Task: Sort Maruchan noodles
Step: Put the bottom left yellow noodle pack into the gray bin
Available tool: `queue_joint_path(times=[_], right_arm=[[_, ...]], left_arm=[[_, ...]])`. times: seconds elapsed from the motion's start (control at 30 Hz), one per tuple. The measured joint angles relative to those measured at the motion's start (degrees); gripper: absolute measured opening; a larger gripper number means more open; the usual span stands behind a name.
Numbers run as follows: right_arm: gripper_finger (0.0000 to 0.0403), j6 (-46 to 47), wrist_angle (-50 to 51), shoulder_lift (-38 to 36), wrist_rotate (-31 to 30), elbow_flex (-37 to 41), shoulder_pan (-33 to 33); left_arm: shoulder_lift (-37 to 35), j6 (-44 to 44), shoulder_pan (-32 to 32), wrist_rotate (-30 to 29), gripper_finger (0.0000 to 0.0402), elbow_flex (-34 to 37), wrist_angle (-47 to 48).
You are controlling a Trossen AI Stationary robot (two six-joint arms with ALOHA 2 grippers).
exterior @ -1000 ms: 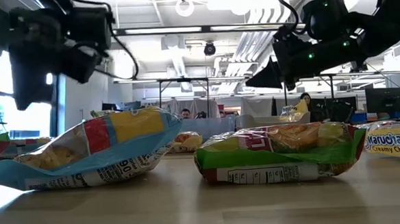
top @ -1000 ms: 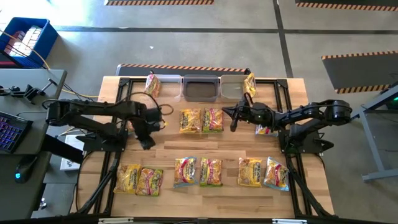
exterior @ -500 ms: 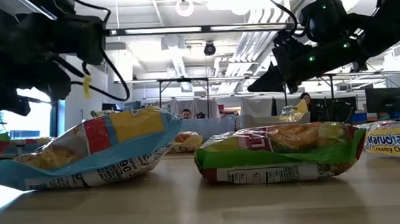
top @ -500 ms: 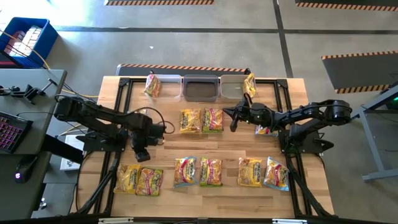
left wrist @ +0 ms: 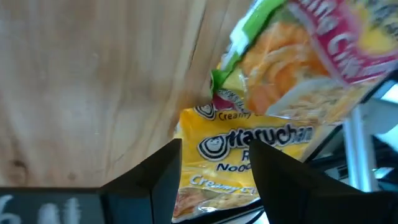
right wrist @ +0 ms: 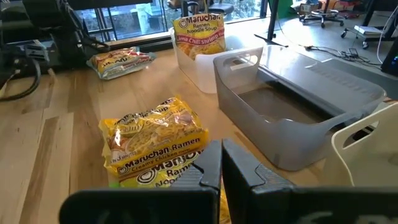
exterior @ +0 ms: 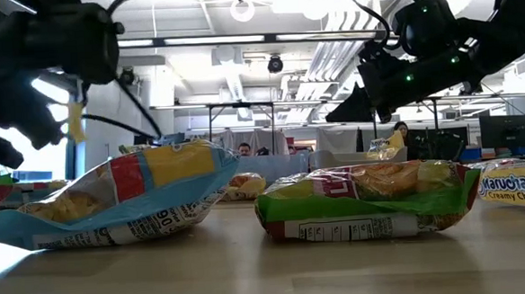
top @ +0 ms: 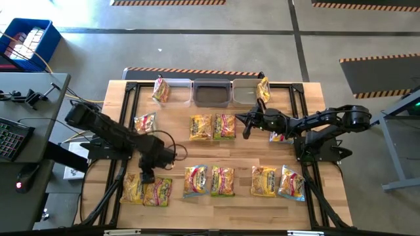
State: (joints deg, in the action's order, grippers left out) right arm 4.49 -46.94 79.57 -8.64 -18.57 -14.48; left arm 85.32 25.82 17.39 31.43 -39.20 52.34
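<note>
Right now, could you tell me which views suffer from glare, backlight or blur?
Low view: bright windows and ceiling lights silhouette the left gripper. Left wrist view: green-trimmed packet is blurred. High view: evenly lit table.

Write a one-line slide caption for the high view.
Left pincer open over the front-left noodle packets; right pincer shut beside the middle pair, near three bins.

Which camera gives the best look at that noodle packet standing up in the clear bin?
The right wrist view: the upright packet faces it, label readable, in the bin. The high view shows it small, from above. I can't pick it out in the low or left wrist views.
</note>
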Motion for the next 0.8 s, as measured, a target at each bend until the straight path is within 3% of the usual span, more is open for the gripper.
queue_joint_path(times=[0.33, 0.47, 0.67, 0.8], right_arm=[[0.0000, 0.0, 0.0, 0.0, -0.1, 0.0, 0.0], [0.0000, 0.0, -0.2, 0.0, -0.1, 0.0, 0.0], [0.0000, 0.0, -0.5, 0.0, -0.1, 0.0, 0.0], [0.0000, 0.2, -0.5, 0.0, -0.1, 0.0, 0.0]], left_arm=[[6.5, -0.4, 7.7, 1.1, 0.0165, 0.0, -1.9], [6.6, -0.9, 8.7, 3.0, 0.0119, 0.0, -3.1], [3.5, -1.0, 7.9, 3.8, 0.0014, 0.0, -2.3], [0.0, -0.3, 5.7, 3.5, 0.0010, 0.0, -1.2]])
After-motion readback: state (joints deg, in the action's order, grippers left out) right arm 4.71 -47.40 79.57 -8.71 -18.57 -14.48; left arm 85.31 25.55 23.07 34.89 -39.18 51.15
